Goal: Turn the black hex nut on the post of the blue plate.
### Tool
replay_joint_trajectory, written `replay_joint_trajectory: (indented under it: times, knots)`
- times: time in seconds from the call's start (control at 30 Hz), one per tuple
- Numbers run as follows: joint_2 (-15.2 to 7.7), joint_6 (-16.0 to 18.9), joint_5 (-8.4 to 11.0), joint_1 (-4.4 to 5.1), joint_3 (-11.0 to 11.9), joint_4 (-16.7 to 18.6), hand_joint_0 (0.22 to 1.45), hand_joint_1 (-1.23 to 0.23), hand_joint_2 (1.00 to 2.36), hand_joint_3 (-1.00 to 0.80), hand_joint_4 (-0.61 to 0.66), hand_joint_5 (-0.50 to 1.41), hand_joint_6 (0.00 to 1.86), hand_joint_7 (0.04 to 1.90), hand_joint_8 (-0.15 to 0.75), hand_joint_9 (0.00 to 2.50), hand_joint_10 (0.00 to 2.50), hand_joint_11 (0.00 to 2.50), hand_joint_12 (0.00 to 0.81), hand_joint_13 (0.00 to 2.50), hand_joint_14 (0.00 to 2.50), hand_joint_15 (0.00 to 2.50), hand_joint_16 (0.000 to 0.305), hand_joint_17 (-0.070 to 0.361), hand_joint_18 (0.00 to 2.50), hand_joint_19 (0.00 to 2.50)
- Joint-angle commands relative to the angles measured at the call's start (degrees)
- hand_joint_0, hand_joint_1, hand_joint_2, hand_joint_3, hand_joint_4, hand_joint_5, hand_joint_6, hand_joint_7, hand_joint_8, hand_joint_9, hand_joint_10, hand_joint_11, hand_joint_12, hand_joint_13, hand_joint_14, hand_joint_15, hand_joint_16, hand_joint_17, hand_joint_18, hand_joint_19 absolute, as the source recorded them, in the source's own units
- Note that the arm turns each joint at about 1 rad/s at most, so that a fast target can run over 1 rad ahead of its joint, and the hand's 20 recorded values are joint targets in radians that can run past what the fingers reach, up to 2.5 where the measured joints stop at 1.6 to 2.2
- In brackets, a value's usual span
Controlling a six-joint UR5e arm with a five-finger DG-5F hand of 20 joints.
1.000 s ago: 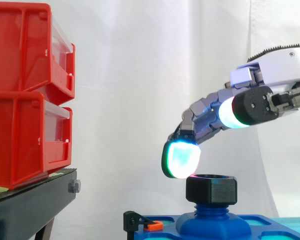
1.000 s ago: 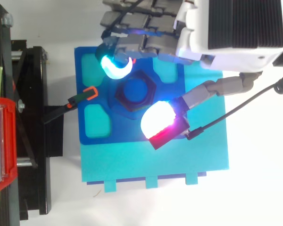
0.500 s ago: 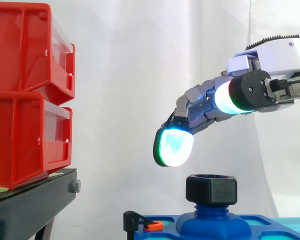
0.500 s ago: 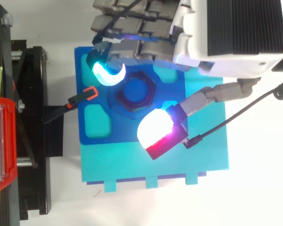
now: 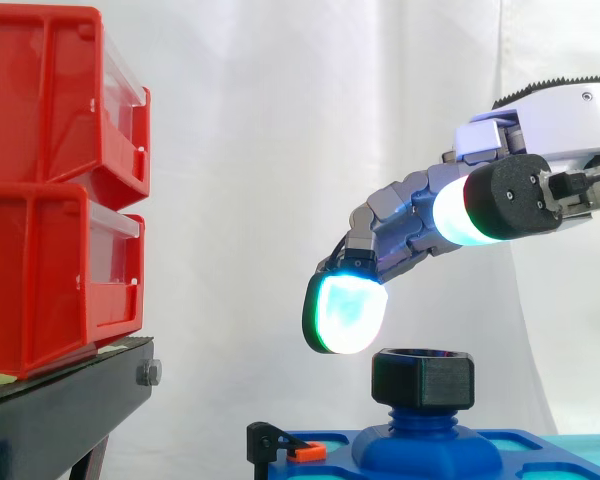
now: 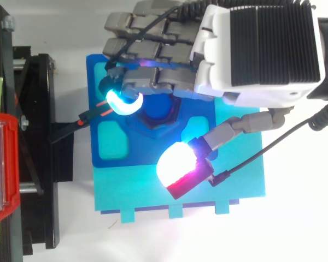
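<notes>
Side view looks level, close; top view looks down; both share the blue plate (image 6: 142, 155)

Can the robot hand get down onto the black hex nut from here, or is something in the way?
Probably yes. The robot hand hangs open just above the black hex nut, one fingertip beside its rim, with only air between. The orange clamp sits lower, at the blue plate's edge.

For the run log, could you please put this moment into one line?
hand open, empty | fingertips above hex nut, apart | hex nut on post of blue plate
</notes>
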Motion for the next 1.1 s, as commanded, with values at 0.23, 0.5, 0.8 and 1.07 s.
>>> replay_joint_trajectory:
  times: [0.23, 0.5, 0.8, 1.07]
  knots:
    - [0.0, 0.0, -0.03, -0.07, 0.0, -0.2, 0.42, -0.17, 1.0, -0.5, 0.26, -0.17, 0.5, 0.87, 0.226, 0.34, 0.0, 0.06, 0.359, 0.24, 0.0, 0.05, 0.052, 0.116, 0.18, 0.2]
    - [0.0, 0.0, -0.38, -0.95, 0.0, -0.6, 0.42, -0.17, 1.0, -0.5, 0.26, -0.17, 0.5, 0.88, 0.227, 0.34, 0.0, 0.06, 0.359, 0.24, 0.0, 0.05, 0.051, 0.116, 0.18, 0.2]
    - [0.0, -0.1, -1.61, -2.27, 0.0, -1.1, 0.42, -0.17, 1.0, -0.5, 0.26, -0.17, 0.5, 0.88, 0.227, 0.34, 0.0, 0.07, 0.358, 0.24, 0.0, 0.05, 0.051, 0.116, 0.18, 0.2]
    - [0.0, -0.1, -1.96, -2.89, 0.0, -1.9, 0.42, -0.17, 1.0, -0.5, 0.26, -0.17, 0.5, 0.89, 0.228, 0.35, 0.0, 0.07, 0.358, 0.24, 0.0, 0.05, 0.051, 0.116, 0.18, 0.2]
